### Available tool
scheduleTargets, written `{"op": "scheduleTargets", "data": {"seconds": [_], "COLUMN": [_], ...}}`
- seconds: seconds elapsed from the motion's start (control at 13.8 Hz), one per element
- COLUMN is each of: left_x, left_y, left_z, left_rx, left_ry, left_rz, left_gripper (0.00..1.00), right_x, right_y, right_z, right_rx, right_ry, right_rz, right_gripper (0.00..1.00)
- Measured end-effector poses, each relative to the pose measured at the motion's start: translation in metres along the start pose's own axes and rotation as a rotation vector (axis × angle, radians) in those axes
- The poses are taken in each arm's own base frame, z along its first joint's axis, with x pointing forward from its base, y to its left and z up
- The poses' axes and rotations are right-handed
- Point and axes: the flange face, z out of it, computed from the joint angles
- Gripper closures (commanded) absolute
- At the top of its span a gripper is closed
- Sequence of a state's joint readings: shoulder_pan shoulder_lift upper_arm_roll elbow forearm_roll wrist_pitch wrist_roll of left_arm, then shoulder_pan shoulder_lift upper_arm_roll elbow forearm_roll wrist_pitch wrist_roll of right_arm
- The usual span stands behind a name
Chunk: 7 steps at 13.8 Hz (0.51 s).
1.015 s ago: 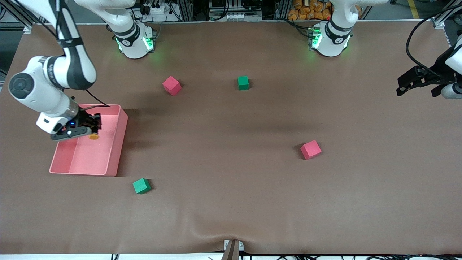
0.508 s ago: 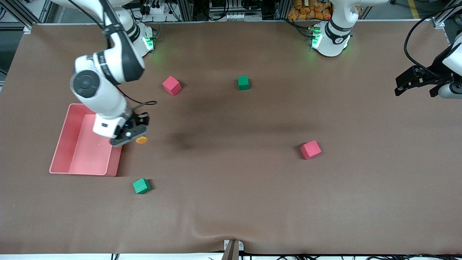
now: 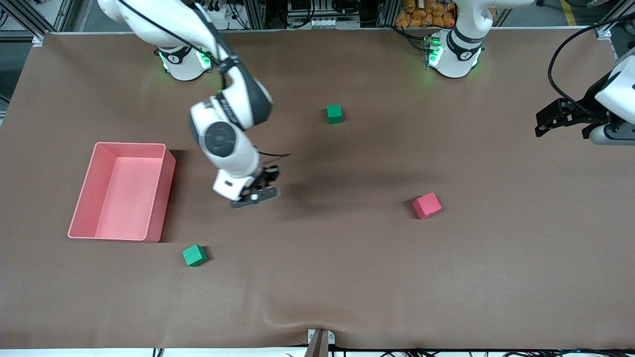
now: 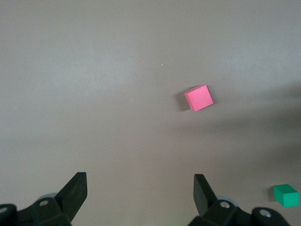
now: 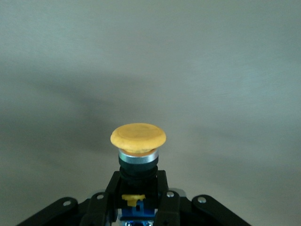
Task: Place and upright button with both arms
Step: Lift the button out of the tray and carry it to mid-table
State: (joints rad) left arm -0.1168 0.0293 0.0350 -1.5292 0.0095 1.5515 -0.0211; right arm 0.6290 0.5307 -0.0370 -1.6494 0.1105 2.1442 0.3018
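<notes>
While my right gripper (image 3: pixel 257 194) grips the button (image 5: pixel 138 147) by its black body, cap pointing outward over bare table (image 3: pixel 347 277), a slack release could tip it sideways. My left gripper (image 4: pixel 140 194) waits wide open, well apart.

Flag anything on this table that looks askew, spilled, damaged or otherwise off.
Nothing stands out. The pink bin and foam cubes sit flat on the brown cloth, which only ripples slightly at its near edge. The right gripper holds the button over bare cloth; the left gripper waits, jaws open.
</notes>
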Motion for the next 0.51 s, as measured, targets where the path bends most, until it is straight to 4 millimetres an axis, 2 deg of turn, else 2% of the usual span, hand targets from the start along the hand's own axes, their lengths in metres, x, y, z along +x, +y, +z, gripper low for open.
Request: {"op": "scheduleTargets", "data": {"seconds": [0.15,0.29,0.36,0.51], "left_x": [0.003,0.003,0.004,0.004], "left_y": [0.0,0.0,0.001,0.01], "left_z": [0.004,0.004,0.002,-0.002], "left_rx": [0.0,0.0,0.0,0.0], "left_ry": [-0.005,-0.002,0.002,0.011], "left_rz": [0.0,0.0,0.002,0.017], "left_gripper": [0.0,0.0,0.0,0.0], "right_x": [-0.008,-0.015,-0.015,-0.014], "right_y": [-0.061,-0.112,-0.129,-0.149], "right_z": [0.017,0.024,0.028,0.044], "right_rx": [-0.003,0.007,0.02,0.067], "right_ry": [0.003,0.027,0.046,0.081], "right_rz": [0.068,0.115,0.138,0.188], "right_gripper": [1.0,1.0,1.0,1.0]}}
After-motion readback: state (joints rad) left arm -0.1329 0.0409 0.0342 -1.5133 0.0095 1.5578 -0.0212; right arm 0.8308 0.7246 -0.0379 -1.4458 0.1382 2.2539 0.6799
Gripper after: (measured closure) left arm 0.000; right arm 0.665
